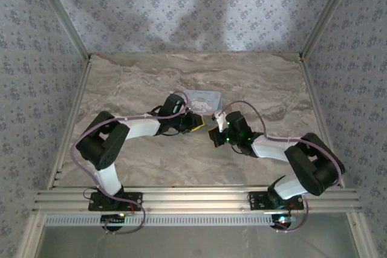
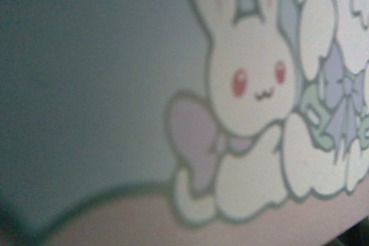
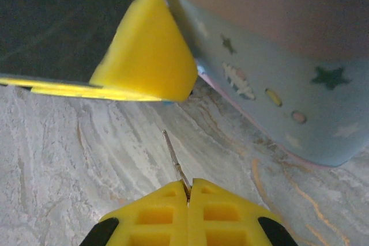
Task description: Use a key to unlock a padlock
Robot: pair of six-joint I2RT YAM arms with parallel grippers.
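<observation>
My right gripper [image 3: 188, 185] is shut on a thin metal key [image 3: 174, 159]. The key's blade sticks out forward over the marble table [image 3: 69, 159]. Just ahead of it is one yellow finger [image 3: 147, 56] of my left gripper [image 1: 195, 122], right beside the light-blue tin [image 3: 277, 84]. From above, the two grippers nearly meet, the right gripper [image 1: 213, 135] just right of the left one. The left wrist view is pressed close to the tin's cartoon bunny lid [image 2: 253, 84]. The padlock is hidden. How the left jaws stand is unclear.
The tin [image 1: 202, 98] sits mid-table behind both grippers. Patterned walls close in the table at the back and both sides. An aluminium rail [image 1: 193, 200] runs along the near edge by the arm bases.
</observation>
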